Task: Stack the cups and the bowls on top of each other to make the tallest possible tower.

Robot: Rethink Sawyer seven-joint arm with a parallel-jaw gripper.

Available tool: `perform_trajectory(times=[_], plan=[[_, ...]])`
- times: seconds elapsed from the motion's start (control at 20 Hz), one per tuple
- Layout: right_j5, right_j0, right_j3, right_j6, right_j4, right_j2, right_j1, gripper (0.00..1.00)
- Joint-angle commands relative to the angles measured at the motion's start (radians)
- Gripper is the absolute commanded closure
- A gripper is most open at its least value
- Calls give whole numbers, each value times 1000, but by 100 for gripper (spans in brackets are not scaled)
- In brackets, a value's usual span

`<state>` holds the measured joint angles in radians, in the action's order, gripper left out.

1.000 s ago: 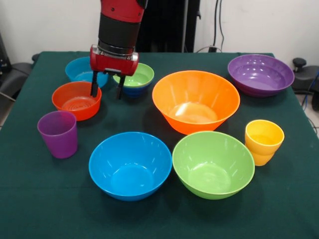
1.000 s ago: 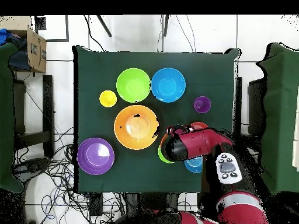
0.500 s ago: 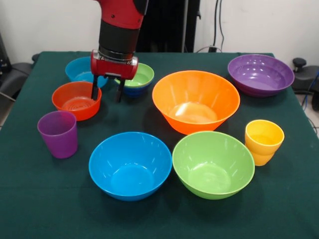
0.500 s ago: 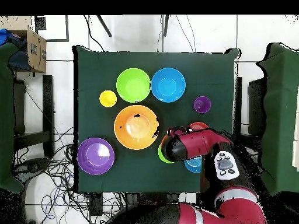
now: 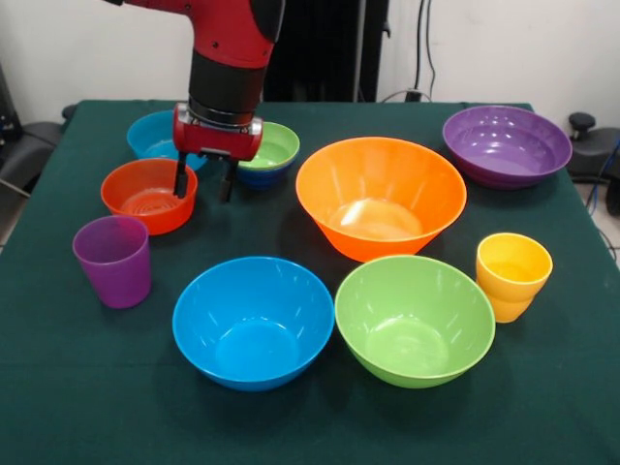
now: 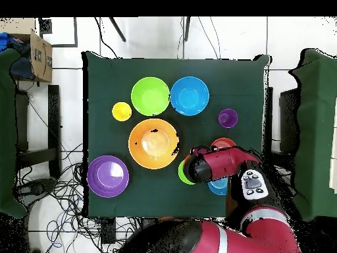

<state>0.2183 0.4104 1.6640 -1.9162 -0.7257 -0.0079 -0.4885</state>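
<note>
Green cloth covers the whole table, bowls and cups scattered all over it, nothing stacked yet except a small green bowl sitting in a dark blue one. What worries me: the pincer hangs open and empty with one finger right over the rim of the red-orange bowl. If it drops like that, I'd guess it clips the rim and tips or shoves the bowl. The arm comes down, wrist slightly tilted, green bowl just behind it, purple cup further out front.
</note>
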Motion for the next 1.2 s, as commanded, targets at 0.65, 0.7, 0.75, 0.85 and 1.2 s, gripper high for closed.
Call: perform_trajectory(times=[0.65, 0.7, 0.75, 0.85, 1.2], plan=[[-4, -31, -79, 31, -69, 24, 77, 0], [-3, -29, -80, 32, -68, 25, 80, 0], [0, -27, -82, 34, -66, 28, 86, 0], [1, -20, -79, 39, -64, 34, 88, 0], [0, -10, -71, 42, -56, 47, 87, 100]])
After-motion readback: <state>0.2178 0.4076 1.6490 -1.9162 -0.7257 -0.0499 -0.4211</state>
